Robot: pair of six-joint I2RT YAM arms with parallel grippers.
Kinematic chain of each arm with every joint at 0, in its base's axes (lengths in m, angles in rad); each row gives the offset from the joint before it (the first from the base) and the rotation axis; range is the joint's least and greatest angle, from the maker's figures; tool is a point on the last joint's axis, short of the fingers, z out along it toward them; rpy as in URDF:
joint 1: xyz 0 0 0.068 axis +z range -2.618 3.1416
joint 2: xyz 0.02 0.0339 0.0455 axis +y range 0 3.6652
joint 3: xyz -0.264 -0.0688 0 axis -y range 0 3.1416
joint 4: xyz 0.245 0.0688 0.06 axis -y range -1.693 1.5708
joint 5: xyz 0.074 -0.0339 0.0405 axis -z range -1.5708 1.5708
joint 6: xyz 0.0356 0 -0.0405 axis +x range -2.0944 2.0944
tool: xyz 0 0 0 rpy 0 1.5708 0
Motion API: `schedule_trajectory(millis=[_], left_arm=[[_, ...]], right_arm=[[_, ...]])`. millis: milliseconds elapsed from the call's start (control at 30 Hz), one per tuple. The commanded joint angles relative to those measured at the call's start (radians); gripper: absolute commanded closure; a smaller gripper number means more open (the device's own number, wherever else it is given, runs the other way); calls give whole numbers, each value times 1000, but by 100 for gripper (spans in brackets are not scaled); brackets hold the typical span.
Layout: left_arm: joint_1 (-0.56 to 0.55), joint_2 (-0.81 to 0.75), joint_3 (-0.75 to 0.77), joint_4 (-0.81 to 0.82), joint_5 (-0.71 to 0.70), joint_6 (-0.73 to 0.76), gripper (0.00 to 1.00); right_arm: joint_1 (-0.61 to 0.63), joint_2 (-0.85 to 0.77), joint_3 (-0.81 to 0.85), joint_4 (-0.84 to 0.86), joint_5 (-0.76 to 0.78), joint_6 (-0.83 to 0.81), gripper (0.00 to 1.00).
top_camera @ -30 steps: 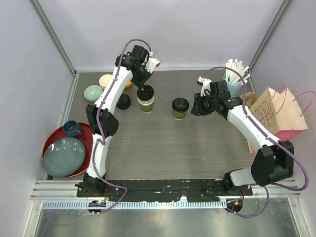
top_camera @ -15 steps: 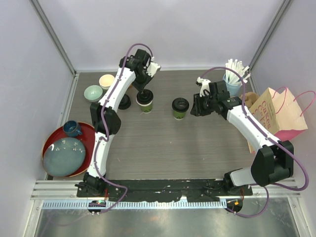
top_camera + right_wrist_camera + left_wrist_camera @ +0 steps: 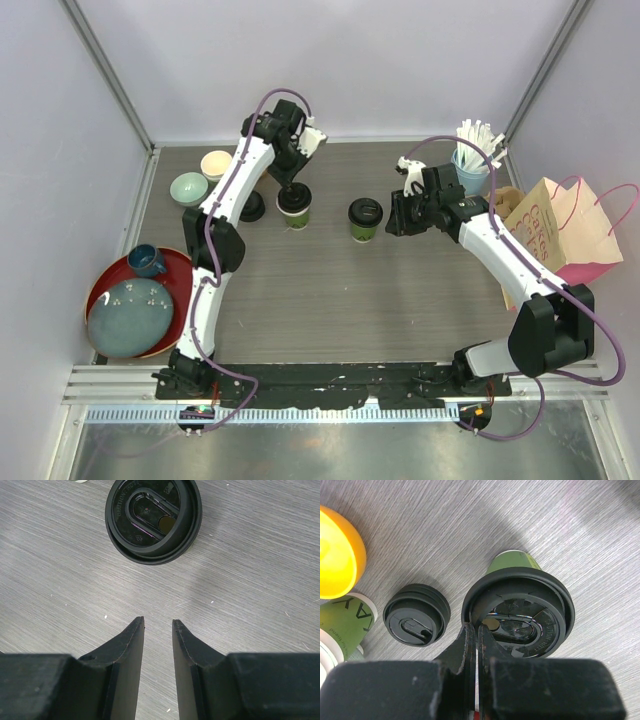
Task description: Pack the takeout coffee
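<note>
- My left hand is closed tight, its tips at the rim of the lid on the left cup; I think an off-centre push may tip this cup.
- My right hand, slightly open and empty, is near the second cup; being so narrow, it may knock it over.

Left arm and right arm: white link shells, black joint housings and black bases are noted. A purple cable is run along each arm. A white fitting is seen at each wrist. Left gripper and right gripper: matte black fingers are carried on blocky bodies, with tips tapered to curved wedges and edges scuffed.
</note>
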Motion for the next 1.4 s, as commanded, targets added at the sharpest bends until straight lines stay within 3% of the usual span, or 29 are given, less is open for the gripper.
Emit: schedule_trajectory(millis=[0, 900, 1167, 1367], left_arm=[[-4, 10, 14, -69, 5, 25, 100], [-66, -6, -65, -155, 117, 68, 100], [-78, -36, -111, -148, 54, 76, 100], [-83, -51, -116, -170, 86, 74, 100]], right_arm=[[8, 0, 25, 9, 8, -16, 65], [16, -10, 31, 6, 9, -19, 65], [14, -14, 36, 3, 6, -22, 65], [16, -14, 36, 1, 6, -22, 65]])
